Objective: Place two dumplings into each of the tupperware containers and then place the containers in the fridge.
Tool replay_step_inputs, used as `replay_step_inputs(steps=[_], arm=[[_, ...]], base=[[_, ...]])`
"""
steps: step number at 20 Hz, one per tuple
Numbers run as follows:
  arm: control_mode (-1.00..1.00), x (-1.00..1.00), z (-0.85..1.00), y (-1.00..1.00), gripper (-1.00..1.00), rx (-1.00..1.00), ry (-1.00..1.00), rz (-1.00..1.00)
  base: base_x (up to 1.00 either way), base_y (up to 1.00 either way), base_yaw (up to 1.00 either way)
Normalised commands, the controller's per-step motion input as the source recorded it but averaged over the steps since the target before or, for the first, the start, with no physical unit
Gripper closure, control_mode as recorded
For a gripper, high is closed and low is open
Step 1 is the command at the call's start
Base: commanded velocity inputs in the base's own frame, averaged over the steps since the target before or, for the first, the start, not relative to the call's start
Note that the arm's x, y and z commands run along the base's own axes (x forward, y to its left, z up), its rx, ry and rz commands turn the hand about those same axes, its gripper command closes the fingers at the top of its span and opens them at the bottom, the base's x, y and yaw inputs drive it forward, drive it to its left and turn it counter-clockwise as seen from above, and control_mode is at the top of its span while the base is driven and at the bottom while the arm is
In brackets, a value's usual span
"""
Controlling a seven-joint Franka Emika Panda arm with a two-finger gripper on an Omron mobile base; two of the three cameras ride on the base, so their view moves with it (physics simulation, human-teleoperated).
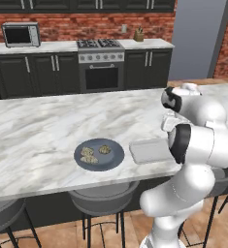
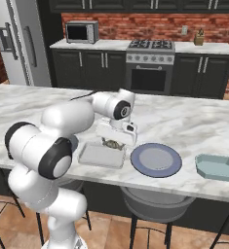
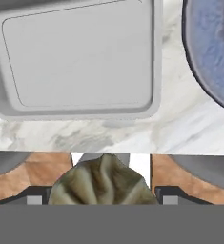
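Our gripper (image 3: 102, 198) squeezing one dumpling (image 3: 103, 183), we see a grey tupperware container (image 3: 80, 59) with nothing inside, another teal container (image 2: 217, 167) also bare, blue plate (image 2: 156, 159) between them

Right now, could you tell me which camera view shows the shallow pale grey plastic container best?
The hand view: the pale grey rectangular container lies under the camera, its empty floor and raised rim plain. The right base view shows it beside the arm; the left base view has the arm covering one end.

A home kitchen: stove (image 1: 101, 63), microwave (image 1: 21, 34), fridge (image 2: 18, 41), marble counter (image 1: 38, 131)
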Motion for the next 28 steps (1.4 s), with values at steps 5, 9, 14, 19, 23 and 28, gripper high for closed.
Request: replay_step_inputs(steps=[5,9,14,19,23,28], arm=[[-1.00,0.00,-0.04,0.55,1.00,-0.08,-0.16,-0.08],[-1.00,0.16,-0.30,0.14,1.00,-0.14,-0.07,-0.10],[-1.00,0.21,-0.37,0.00,1.00,-0.11,-0.02,-0.07],[-1.00,0.20,-0.15,0.00,1.00,-0.01,0.00,-0.04],[-1.00,0.32,-0.29,0.00,1.00,0.00,0.00,-0.02],[-1.00,0.65,-0.33,0.00,1.00,0.00,0.00,-0.01]], base=[[0.00,0.00,0.00],[0.00,0.00,0.00],[0.00,0.00,0.00],[0.00,0.00,0.00],[0.00,0.00,0.00],[0.00,0.00,0.00]])
